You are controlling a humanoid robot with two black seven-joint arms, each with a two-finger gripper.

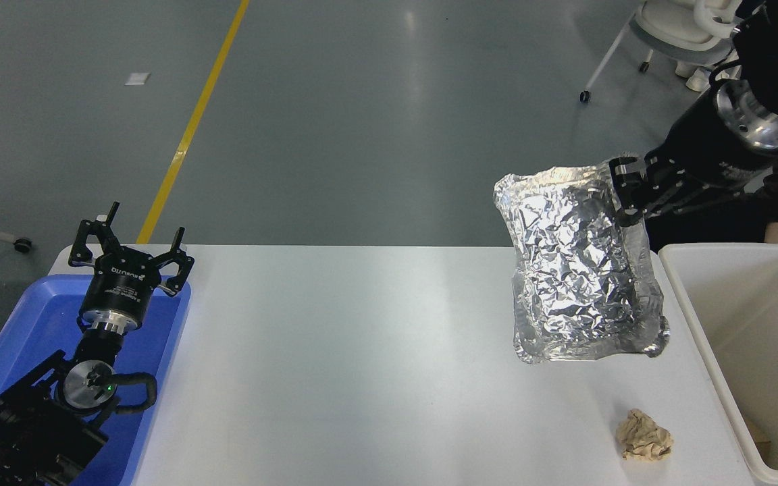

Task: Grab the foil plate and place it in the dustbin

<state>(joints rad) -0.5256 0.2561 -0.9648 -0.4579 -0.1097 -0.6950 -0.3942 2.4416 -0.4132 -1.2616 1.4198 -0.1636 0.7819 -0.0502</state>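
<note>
Pretty bright, even overhead lighting here, and everything's in sharp focus with no real motion blur. The grey floor has soft pale glare streaks, the foil plate sparkles with tiny highlights, and shadows on the white table are faint.

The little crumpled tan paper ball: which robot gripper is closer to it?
Right. The right gripper hangs high above the crumpled tan paper ball; the left gripper sits far across the white table.

One foil plate, one dustbin, one blue tray, one crumpled paper ball, two grippers, left and right, one wheeled chair
</note>
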